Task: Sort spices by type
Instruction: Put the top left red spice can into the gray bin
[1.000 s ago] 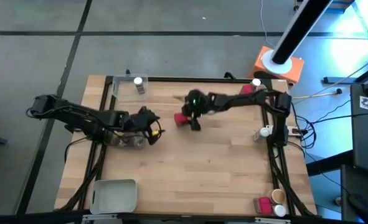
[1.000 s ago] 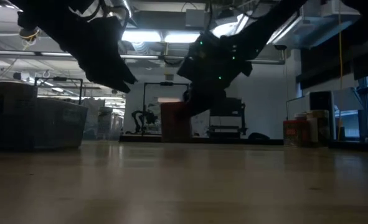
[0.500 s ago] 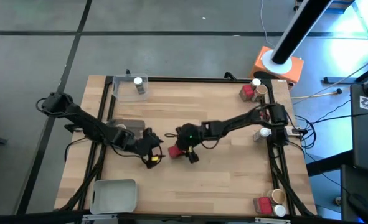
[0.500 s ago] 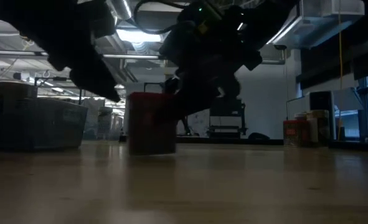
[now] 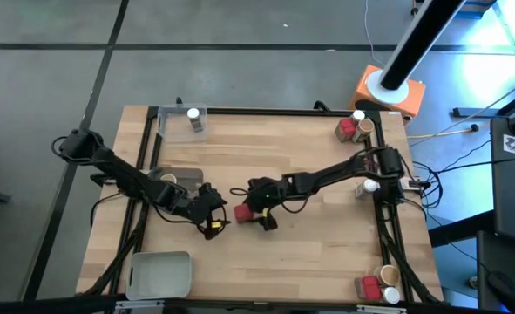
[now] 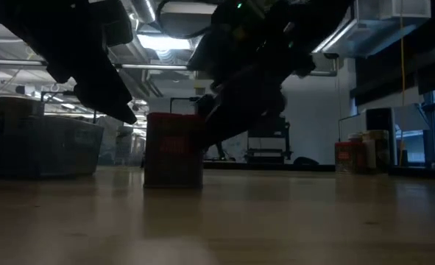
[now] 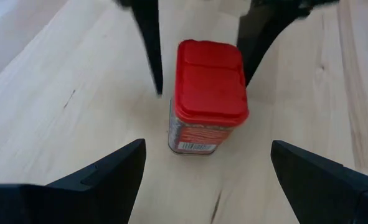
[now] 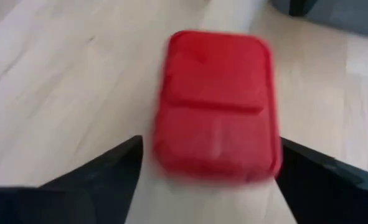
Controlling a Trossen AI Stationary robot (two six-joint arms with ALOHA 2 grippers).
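Note:
A red boxy spice container (image 5: 242, 212) stands upright on its base at the table's middle, also in the low view (image 6: 174, 149). My right gripper (image 5: 255, 213) reaches it from the right, open, one finger on each side of its red lid (image 8: 215, 106); a gap shows beside one finger (image 7: 151, 56). My left gripper (image 5: 213, 223) hovers just left of the box, open, pointing at the box (image 7: 207, 93), nothing between its fingers.
A clear tray (image 5: 177, 126) at the far left holds a white-lidded jar (image 5: 193, 114). Another tray (image 5: 177, 177) sits under my left arm, and a grey tray (image 5: 159, 272) at the near left. More spices stand along the right edge (image 5: 353, 127), (image 5: 368, 185), (image 5: 379, 284).
My right gripper has carried the red box from the table's far middle toward the near edge and slightly left; the box now stands on the wood. My left gripper has swung toward the near edge and come up beside the box.

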